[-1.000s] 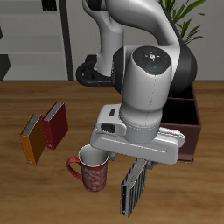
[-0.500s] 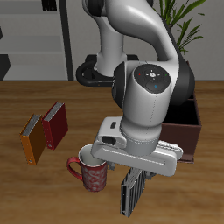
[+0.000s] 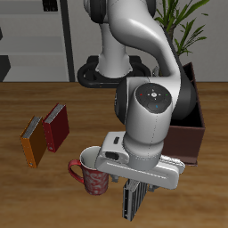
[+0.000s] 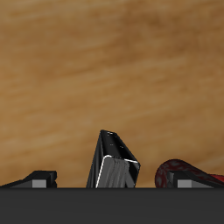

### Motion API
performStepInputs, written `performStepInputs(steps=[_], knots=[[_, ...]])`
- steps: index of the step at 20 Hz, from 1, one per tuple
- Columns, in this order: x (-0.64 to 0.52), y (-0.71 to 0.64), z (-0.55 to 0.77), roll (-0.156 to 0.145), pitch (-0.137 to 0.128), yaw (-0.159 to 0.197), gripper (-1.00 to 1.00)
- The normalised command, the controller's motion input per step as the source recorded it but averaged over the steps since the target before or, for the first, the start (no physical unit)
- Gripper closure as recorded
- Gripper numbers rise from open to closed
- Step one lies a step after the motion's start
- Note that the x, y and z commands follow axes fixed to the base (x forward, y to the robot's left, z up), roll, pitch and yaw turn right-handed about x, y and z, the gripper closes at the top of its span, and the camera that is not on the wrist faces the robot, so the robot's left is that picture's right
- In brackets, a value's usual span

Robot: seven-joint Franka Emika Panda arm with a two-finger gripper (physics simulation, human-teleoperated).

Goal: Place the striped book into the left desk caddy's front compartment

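While the arm folds forward and down from its base, its big white wrist housing hangs low over the table (image 3: 27, 191) near the front edge, with the end effector (image 3: 136, 183) pointing down at the book (image 3: 132, 199). No writing or label can be read on anything. The book stands upright on the table just beside the mug (image 3: 92, 171), its striped dark cover seen under the wrist. In the wrist view the book's top edge (image 4: 114, 160) rises between the two finger tips, one of them (image 4: 39, 179) to one side and the other past the mug's red rim (image 4: 182, 171). The fingers are spread wider than the book and straddle it; whether either one touches it cannot be told. The caddy (image 3: 191, 134) sits farther back, partly hidden by the arm. A red book (image 3: 56, 127) and an orange book (image 3: 33, 142) stand together, well apart from the mug.
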Motion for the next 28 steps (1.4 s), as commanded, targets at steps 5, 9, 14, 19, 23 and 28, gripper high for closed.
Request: performStepInputs(steps=[5,9,14,19,23,28], knots=[[0.04,-0.03,-0.23,-0.007,0.032,-0.001,-1.0],[-0.02,-0.06,-0.08,0.002,0.015,-0.023,1.0],[-0.03,-0.03,0.07,0.012,-0.007,-0.008,1.0],[-0.12,0.05,0.25,0.017,-0.03,-0.012,1.0],[-0.2,0.15,0.44,0.038,-0.05,0.032,1.0],[-0.28,0.14,0.45,0.03,-0.07,0.09,1.0]])
